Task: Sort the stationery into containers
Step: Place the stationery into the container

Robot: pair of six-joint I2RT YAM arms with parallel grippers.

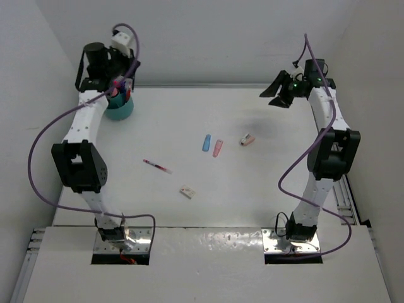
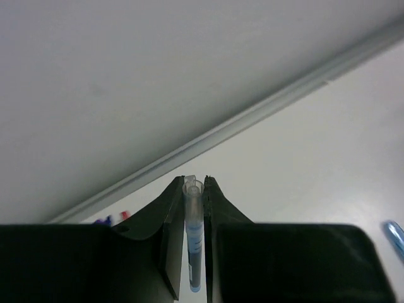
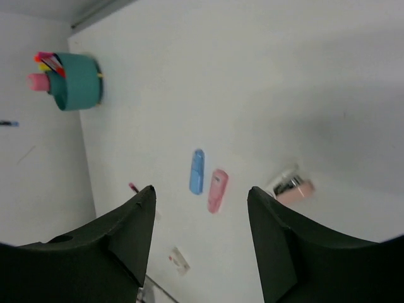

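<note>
The cup (image 1: 118,108) is seen at the far left of the worktop (image 1: 252,189), and some pens and markers are already stood in it. Five things are left lying out: a red pen (image 1: 157,166), a blue eraser (image 1: 206,143), a pink eraser (image 1: 217,148), a pink tube (image 1: 247,140) and a small pale eraser (image 1: 187,192). A blue pen (image 2: 194,252) is squeezed tight in the left tool (image 2: 195,183), over the cup. The right tool (image 1: 276,95) is spread apart, and nothing is gripped in it.

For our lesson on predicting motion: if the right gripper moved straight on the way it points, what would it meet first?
Probably the pink eraser or the blue eraser beside it; both lie between the open right gripper's fingertips, though depth is unclear.
</note>
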